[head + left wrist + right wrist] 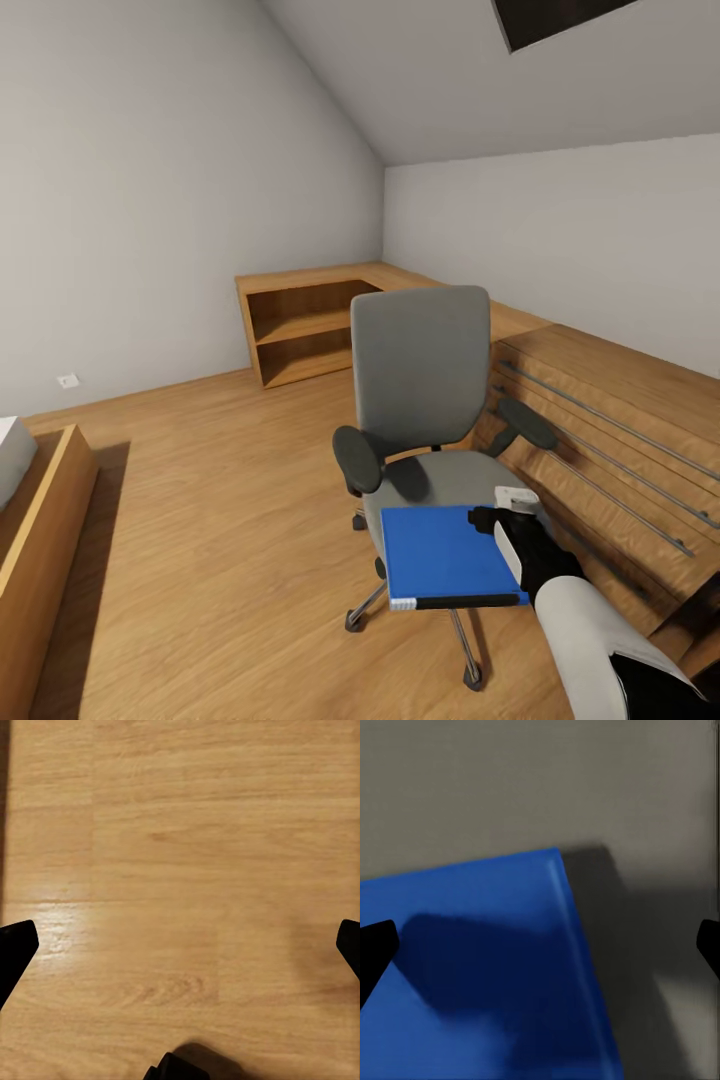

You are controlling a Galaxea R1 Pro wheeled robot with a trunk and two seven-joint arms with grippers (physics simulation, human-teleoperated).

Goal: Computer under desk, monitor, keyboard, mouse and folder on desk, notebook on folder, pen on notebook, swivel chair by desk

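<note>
One flat bright blue folder (445,553) lay on the seat of one grey upholstered swivel chair (420,375), beside the low oak chest (610,420). The right gripper (540,941), jaws spread wide, hovered above folder and seat; the left gripper (180,945), jaws equally apart, faced the wooden floor (180,855)

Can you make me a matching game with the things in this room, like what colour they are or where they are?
Things:
1. folder
2. chair
3. right gripper
4. shelf

Clues:
a. in the far corner, wooden
b. bright blue, lying on the seat
c. grey with dark armrests
d. black, over the folder's edge, fingers apart

Pairs: 1-b, 2-c, 3-d, 4-a
</note>
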